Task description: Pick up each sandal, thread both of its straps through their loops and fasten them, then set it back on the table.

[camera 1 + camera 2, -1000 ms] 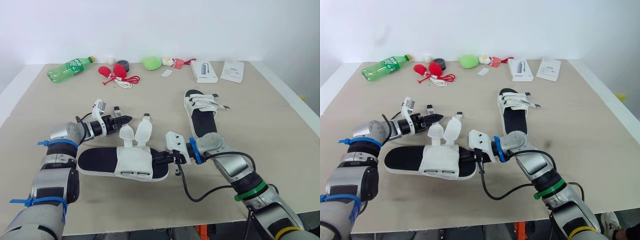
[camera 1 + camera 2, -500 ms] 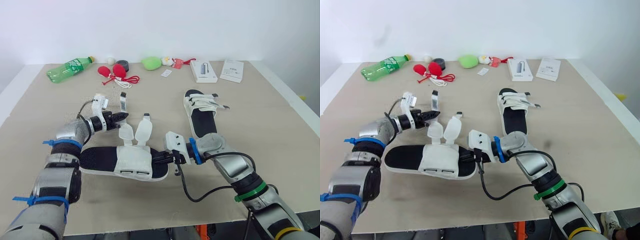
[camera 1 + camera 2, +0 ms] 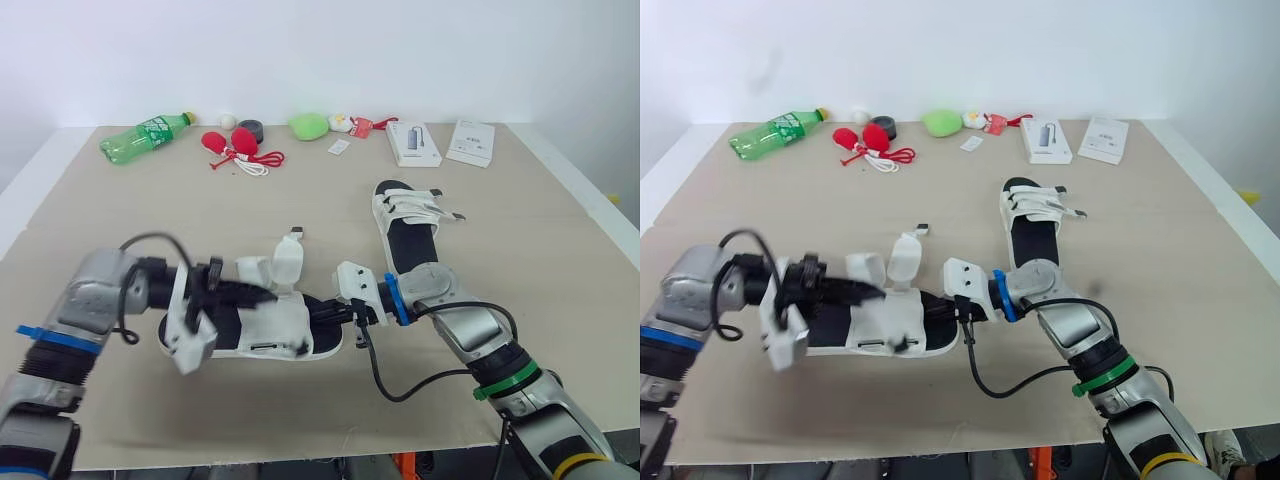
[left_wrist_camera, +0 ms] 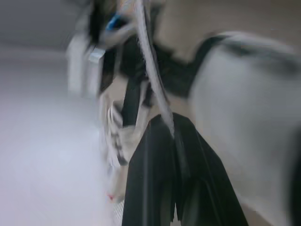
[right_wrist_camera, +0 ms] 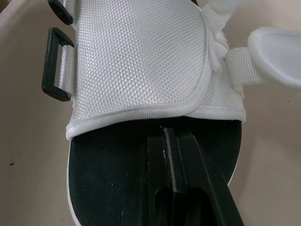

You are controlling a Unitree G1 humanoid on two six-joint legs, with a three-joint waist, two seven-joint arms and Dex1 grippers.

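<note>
Sandal [image 3: 272, 326] is pinned by the right gripper [image 5: 167, 135], tips pressed together, so the strap [image 3: 287, 263] should be fed squarely into its loop [image 5: 56, 44] by the left gripper [image 3: 250, 293], whose grip cannot be told.

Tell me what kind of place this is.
Probably a robotics lab test bench, not a home: a bare beige table against a blank white wall, with unrelated props laid out, like a green bottle, small boxes and sandals.
</note>
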